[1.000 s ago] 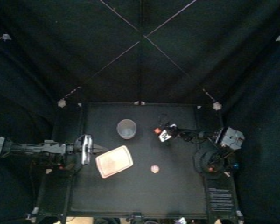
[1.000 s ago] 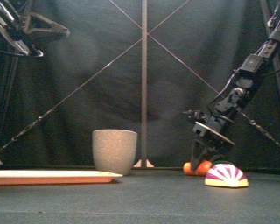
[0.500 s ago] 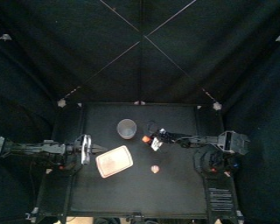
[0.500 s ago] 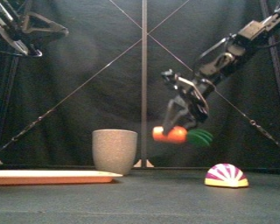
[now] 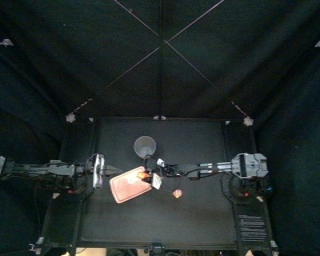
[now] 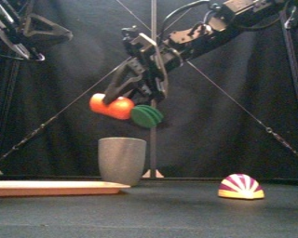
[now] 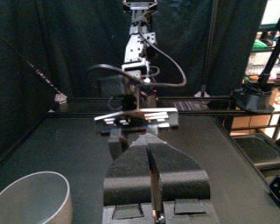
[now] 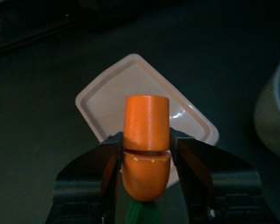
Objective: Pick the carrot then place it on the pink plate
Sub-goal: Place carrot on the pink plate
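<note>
Carrot (image 6: 112, 105): smooth orange plastic cylinder, rounded tip, green ribbed leaf cap at the other end. The right claw (image 6: 141, 85) grips it across the middle, both jaws pressed to its sides, and holds it in the air above the pink plate. Right wrist view looks down the carrot's length onto the pink plate (image 8: 105, 98), a flat glossy rounded rectangle with a low raised rim; the plate's outline is readable only here and from the top. Front view shows the plate as a thin pale slab on the desk (image 6: 164, 210), well below the carrot. Cup is tall, speckled, tapered and upright. A domed toy (image 6: 241, 186) with pink and white stripes lies on the desk to the right. Left claw (image 7: 150, 153) is closed on nothing, high over the desk's left.
</note>
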Action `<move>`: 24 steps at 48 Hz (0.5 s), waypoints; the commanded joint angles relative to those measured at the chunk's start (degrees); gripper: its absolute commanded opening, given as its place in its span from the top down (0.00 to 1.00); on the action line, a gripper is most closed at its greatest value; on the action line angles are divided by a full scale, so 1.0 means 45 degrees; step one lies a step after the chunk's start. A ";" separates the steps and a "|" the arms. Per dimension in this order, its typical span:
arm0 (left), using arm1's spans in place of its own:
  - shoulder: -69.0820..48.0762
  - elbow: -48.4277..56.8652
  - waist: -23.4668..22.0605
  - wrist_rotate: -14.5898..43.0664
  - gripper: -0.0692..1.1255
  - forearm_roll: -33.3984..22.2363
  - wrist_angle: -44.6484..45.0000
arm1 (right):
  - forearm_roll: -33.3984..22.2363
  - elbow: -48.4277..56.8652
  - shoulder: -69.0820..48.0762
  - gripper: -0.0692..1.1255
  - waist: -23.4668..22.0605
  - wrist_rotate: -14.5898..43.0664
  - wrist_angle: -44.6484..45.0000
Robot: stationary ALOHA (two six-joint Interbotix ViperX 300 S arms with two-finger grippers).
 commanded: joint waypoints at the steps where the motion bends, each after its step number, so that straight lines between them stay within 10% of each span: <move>1: 0.0000 -0.0195 0.0039 0.0020 0.96 0.0020 -0.0039 | -0.0801 -0.1621 0.0723 0.73 0.0313 0.0000 0.0234; 12: 0.0000 -0.0215 0.0039 0.0020 0.96 0.0039 -0.0039 | -0.1504 -0.3965 0.2734 0.68 0.0527 0.0059 0.1035; 24: 0.0000 -0.0215 0.0059 0.0020 0.96 0.0039 -0.0039 | -0.1699 -0.5352 0.4238 0.39 0.0527 0.0098 0.1289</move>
